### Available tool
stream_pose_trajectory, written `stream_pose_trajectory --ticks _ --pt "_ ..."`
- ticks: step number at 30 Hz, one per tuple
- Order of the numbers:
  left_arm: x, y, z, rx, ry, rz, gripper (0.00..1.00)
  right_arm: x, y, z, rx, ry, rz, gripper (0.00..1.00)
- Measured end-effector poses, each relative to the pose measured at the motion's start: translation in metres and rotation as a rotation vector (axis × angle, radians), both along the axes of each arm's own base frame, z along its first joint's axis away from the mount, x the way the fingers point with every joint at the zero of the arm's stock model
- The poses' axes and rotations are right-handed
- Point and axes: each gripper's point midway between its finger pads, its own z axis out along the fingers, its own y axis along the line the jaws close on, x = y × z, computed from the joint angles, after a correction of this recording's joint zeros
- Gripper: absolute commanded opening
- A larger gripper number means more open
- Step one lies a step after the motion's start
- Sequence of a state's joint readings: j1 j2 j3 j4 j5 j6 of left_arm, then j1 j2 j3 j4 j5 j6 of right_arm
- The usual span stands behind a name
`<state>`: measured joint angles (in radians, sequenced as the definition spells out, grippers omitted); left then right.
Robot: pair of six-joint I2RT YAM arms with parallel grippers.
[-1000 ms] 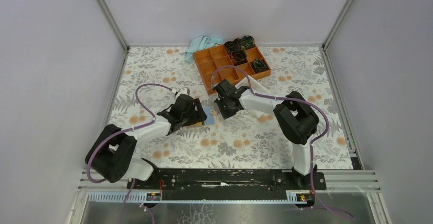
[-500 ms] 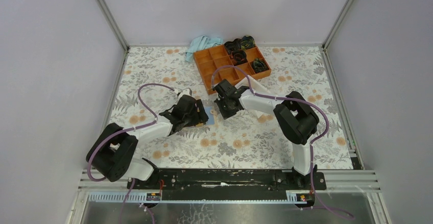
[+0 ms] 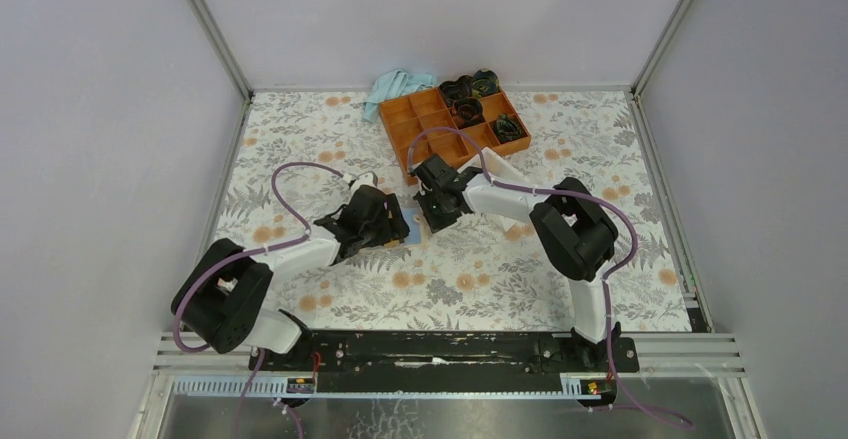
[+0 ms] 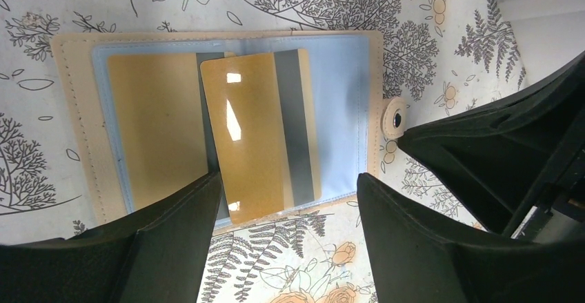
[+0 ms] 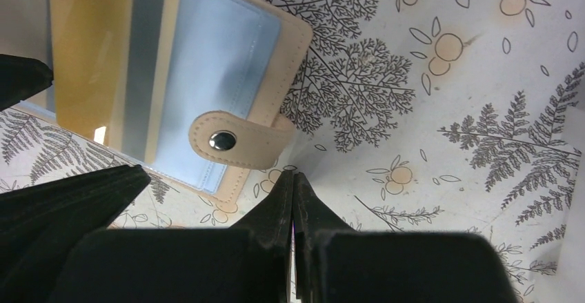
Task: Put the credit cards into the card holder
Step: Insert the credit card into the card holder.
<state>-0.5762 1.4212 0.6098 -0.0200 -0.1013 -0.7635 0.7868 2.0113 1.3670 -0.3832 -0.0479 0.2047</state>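
The tan card holder [image 4: 69,110] lies open on the flowered mat, light blue inside. One gold credit card [image 4: 152,123] sits in its left pocket. A second gold card with a grey stripe [image 4: 255,130] lies tilted over the right half, its lower end past the holder's edge. My left gripper [image 4: 288,179] is open just above the holder's near edge, holding nothing. My right gripper [image 5: 293,175] is shut, its tips right by the snap tab [image 5: 231,139]. In the top view the left gripper [image 3: 392,224] covers most of the holder [image 3: 410,231], and the right gripper [image 3: 428,217] is beside it.
An orange compartment tray [image 3: 455,124] with black items in its far cells stands behind the right arm. A light blue cloth [image 3: 395,87] lies at the back edge. Grey walls close in the mat on three sides.
My right gripper has moved a little left, closer to the card holder. My left gripper has shifted slightly right over it.
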Motion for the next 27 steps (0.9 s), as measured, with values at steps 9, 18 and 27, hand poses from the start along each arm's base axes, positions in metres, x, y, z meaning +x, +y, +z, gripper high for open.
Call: stream_pose_trajectory --ticks 9,18,27 --pt "0.0019 -0.0026 0.001 -0.01 -0.008 -0.005 0.8 -0.0002 0.0043 0.0001 0.004 -0.002 0.007 0.0" --pt "0.0048 -0.0045 0.0024 -0.013 -0.023 -0.014 0.8 -0.0002 0.0045 0.0001 0.004 -0.003 0.007 0.0" --pt "0.0097 -0.0073 0.0057 -0.026 -0.057 -0.021 0.8 -0.0001 0.0045 0.0 0.004 -0.003 0.007 0.0"
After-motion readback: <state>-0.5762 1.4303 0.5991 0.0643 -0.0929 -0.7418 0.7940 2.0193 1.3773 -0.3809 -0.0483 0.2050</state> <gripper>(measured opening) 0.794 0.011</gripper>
